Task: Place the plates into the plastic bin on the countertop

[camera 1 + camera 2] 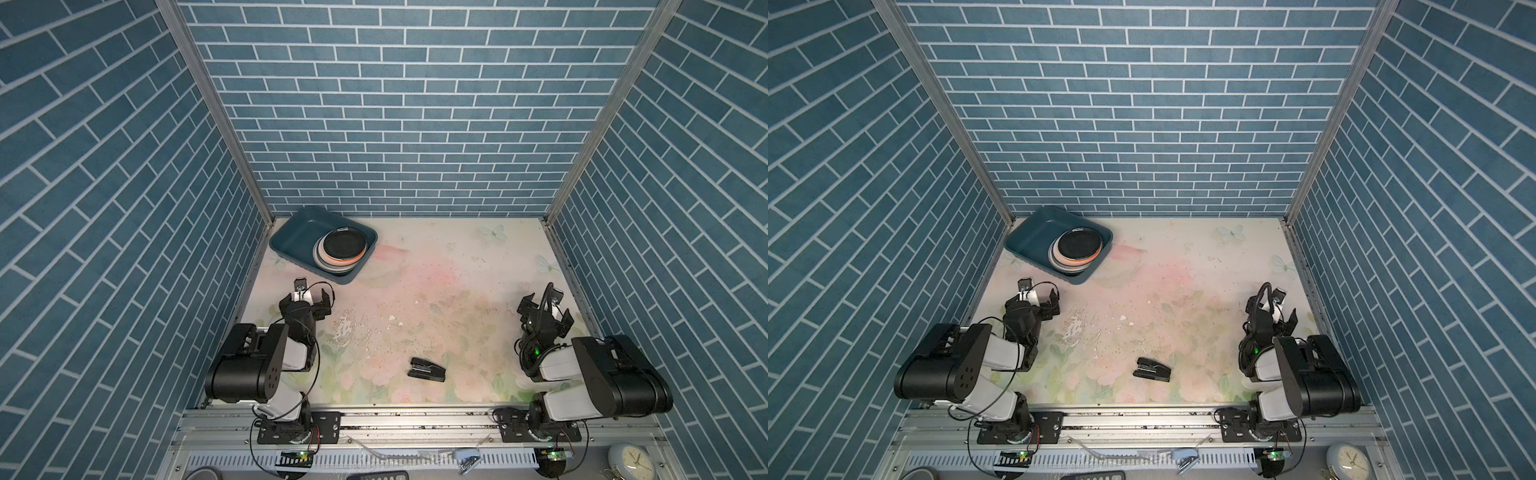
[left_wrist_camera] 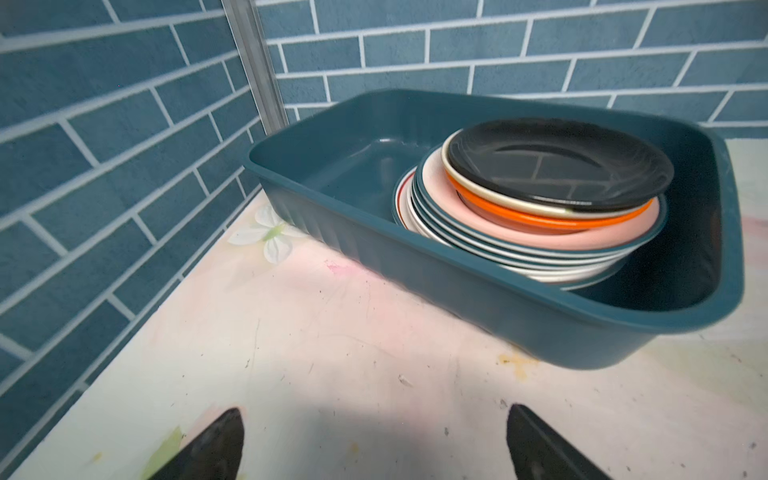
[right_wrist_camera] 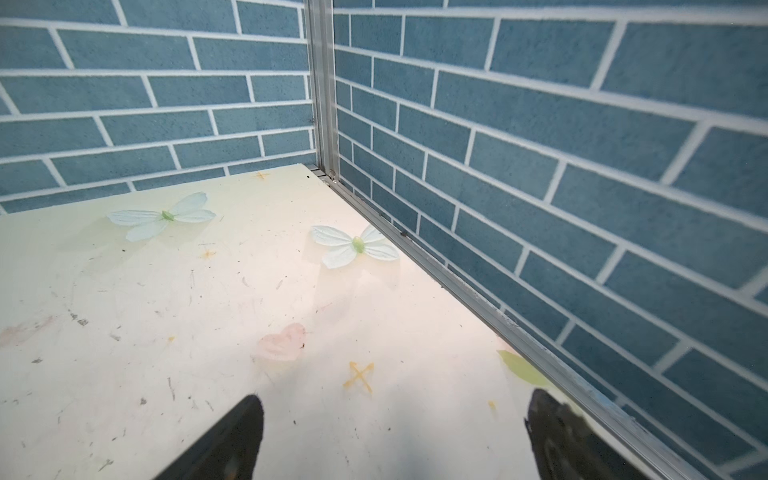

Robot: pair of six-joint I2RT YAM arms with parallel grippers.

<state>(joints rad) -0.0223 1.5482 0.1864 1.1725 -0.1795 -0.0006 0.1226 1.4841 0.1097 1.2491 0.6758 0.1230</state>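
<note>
Occupying the plastic bin (image 2: 415, 266), plates (image 2: 557, 166) show seemingly teal rims left-wrist only.

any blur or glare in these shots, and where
Left wrist view: the plastic bin and plates look slightly smeared, and the black plate mirrors the brick wall. Right wrist view: fingertips soft, countertop crisp. Both top views: sharp, walls splayed by the wide lens.

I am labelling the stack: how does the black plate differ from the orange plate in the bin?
Position: the black plate tops the stack; the orange plate sits lower, under a cream plate. Visibility: the black plate shows its whole face; the orange plate only its edge. Both are round, inside the plastic bin.
</note>
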